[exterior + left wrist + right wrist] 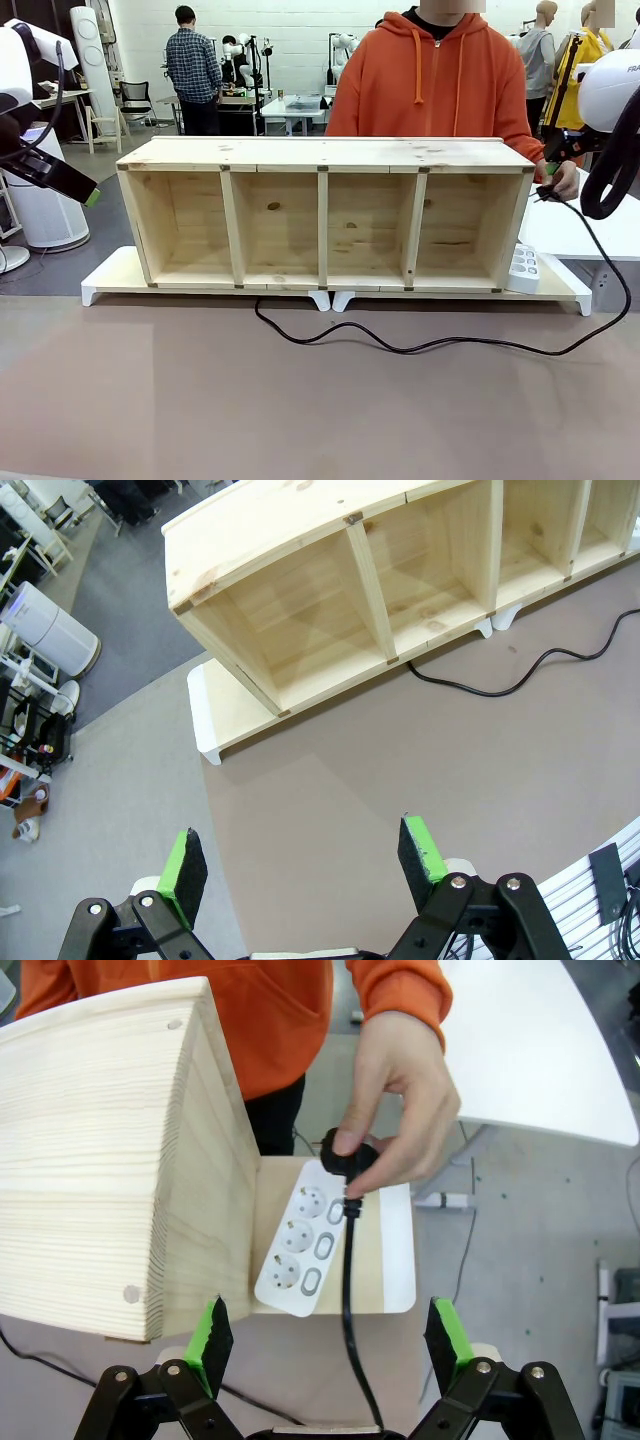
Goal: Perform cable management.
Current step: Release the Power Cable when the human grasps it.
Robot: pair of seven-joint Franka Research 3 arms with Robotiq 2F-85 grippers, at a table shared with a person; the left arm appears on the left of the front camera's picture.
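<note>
Cable (430, 345), black and thin, runs from the foot of the wooden shelf unit (325, 215) in a slack loop over the brown worktop (200, 400), then rises past the shelf unit's right end to its plug (348, 1158), pinched in the person's hand (400, 1100) just above the white power strip (305, 1250). The strip lies on the white riser (398, 1260) against the shelf unit's right end wall. Right end effector (330, 1335) hangs above the plug with its jaws spread wide, the cord passing between them untouched. Left end effector (300, 865) is likewise spread and empty, off the shelf unit's left end. By judgement the cord is light, limp and smooth (it will sag and slide rather than hold shape); the rigid plug body, or the cord just below it, offers the surest hold.
</note>
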